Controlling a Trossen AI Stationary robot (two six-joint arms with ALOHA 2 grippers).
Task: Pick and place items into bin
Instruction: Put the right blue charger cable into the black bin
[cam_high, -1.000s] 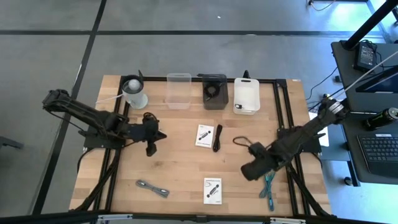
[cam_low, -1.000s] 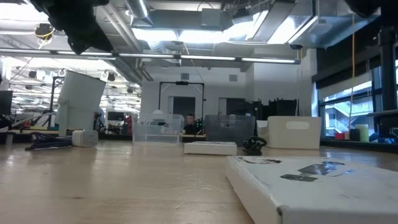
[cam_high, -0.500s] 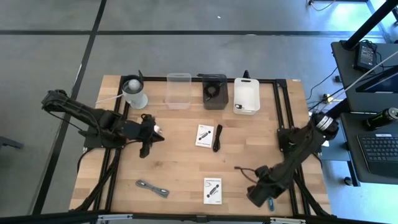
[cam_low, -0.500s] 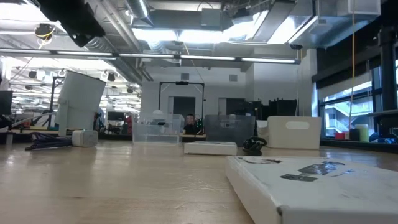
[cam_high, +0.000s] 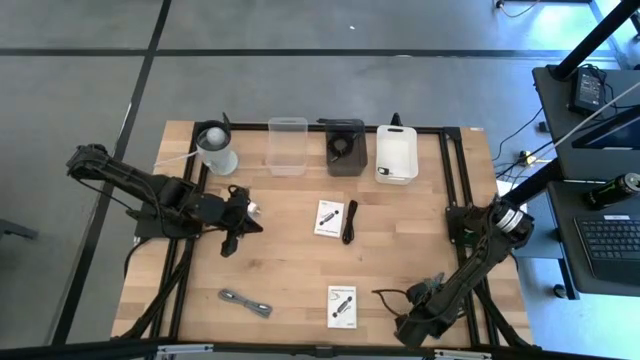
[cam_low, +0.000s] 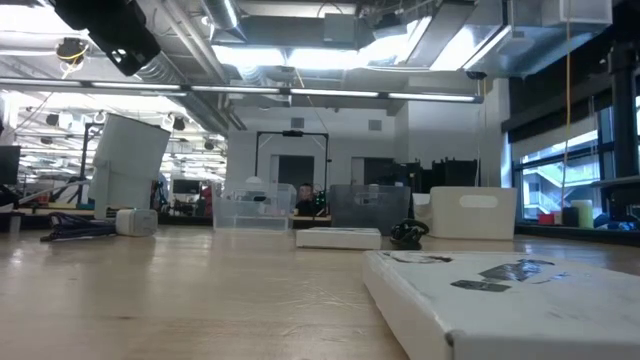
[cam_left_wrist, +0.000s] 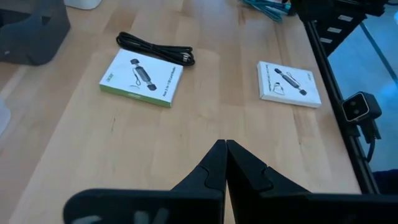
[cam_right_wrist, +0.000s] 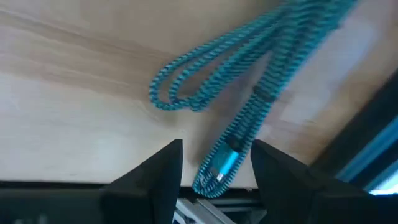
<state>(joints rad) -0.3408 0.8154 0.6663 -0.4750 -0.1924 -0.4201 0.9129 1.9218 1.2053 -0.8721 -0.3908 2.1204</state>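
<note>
Right gripper positioned low at the table's near right corner, fingers spread, straddling one end of the teal braided cable. Not yet clamped; cable flat on the wood beside the black frame rail. In the high view, gripper close to the near edge, with the teal cable hidden under the arm.

Left gripper fully closed, empty, held above the table's left half, aimed toward the middle.

Bins along the far edge: clear bin, dark bin with something dark inside, white bin. White round device at the far left corner.

Items not yet binned:
- white card at table centre, black cable just beside it;
- second white card near the near edge;
- grey strip toward the near left;
- teal cable, as above.

Task judged early: at most one item deposited, most of the set remaining on the table. Step in hand judged as closing on the teal cable prior to lift and transfer to a bin.
</note>
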